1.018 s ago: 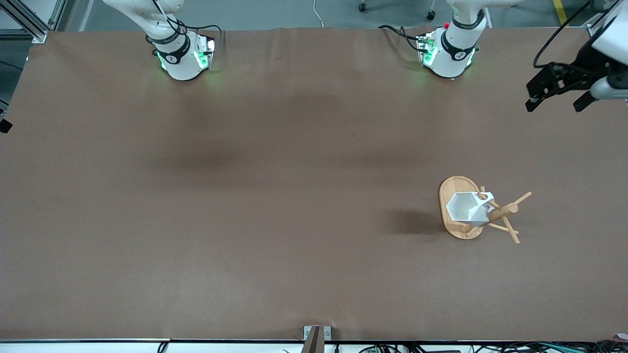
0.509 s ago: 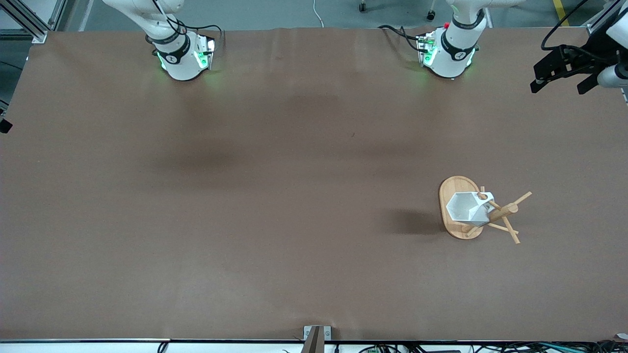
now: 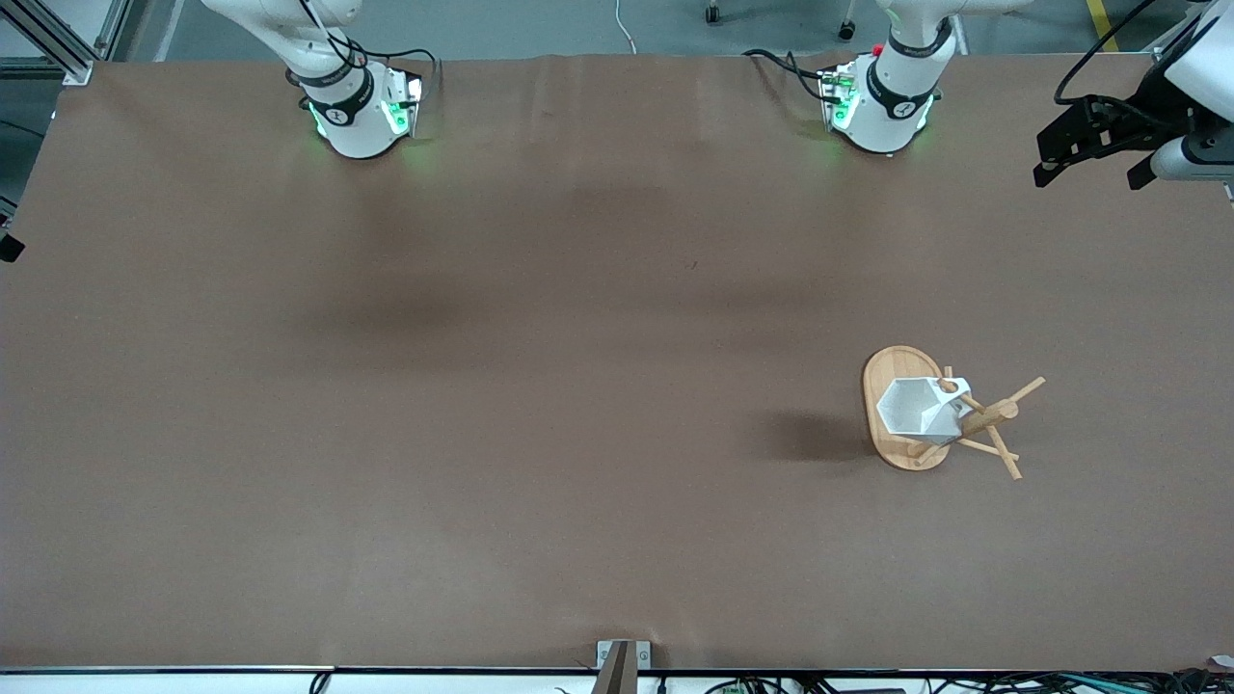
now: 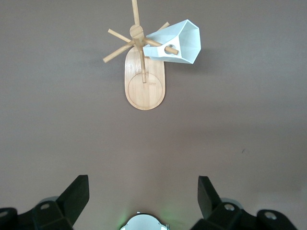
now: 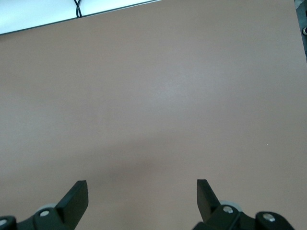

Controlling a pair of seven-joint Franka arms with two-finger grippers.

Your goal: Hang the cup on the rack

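Observation:
The white faceted cup (image 3: 911,407) hangs by its handle hole on a peg of the bamboo rack (image 3: 882,376), which stands toward the left arm's end of the table. The left wrist view shows the cup (image 4: 180,40) on the peg and the rack's oval base (image 4: 145,91) well away from the fingers. My left gripper (image 3: 1089,178) is open and empty, high over the table edge at the left arm's end; it also shows in the left wrist view (image 4: 142,184). My right gripper (image 5: 140,184) is open and empty over bare table; it is out of the front view.
Brown table cover (image 3: 540,386) with both arm bases along its far edge, the right arm's (image 3: 357,116) and the left arm's (image 3: 882,106). The left arm's base also shows in the left wrist view (image 4: 144,223). A small metal bracket (image 3: 622,660) sits at the near edge.
My left gripper has moved up and away from the rack, then drifted slightly back. The cup and the rack have not moved.

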